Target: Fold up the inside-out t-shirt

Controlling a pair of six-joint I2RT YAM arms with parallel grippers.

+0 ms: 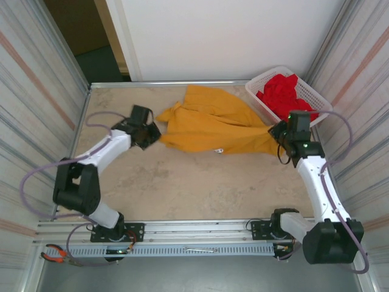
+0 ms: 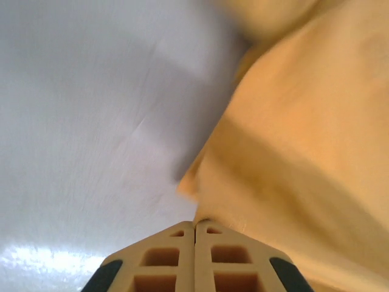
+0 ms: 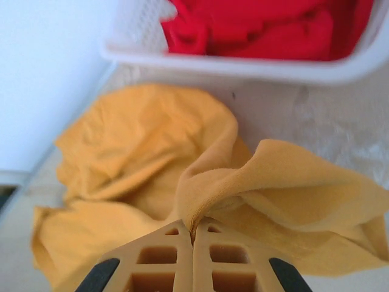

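Note:
The inside-out t-shirt [image 1: 206, 125] is mustard yellow and lies crumpled across the back middle of the table. My left gripper [image 1: 153, 131] sits at its left edge. In the left wrist view this gripper [image 2: 196, 224] is shut, with the t-shirt [image 2: 304, 152] running right into the fingertips. My right gripper [image 1: 277, 132] is at the shirt's right corner. In the right wrist view it [image 3: 194, 226] is shut on a raised fold of the t-shirt [image 3: 140, 140], whose hem is pinched between the tips.
A white basket [image 1: 267, 74] holding a bright red garment [image 1: 285, 91] stands at the back right, just behind the right gripper; its rim [image 3: 243, 67] is close ahead. Panel walls enclose both sides. Bare tabletop [image 1: 182, 182] stretches toward the front rail. Pliers [image 1: 58, 254] lie front left.

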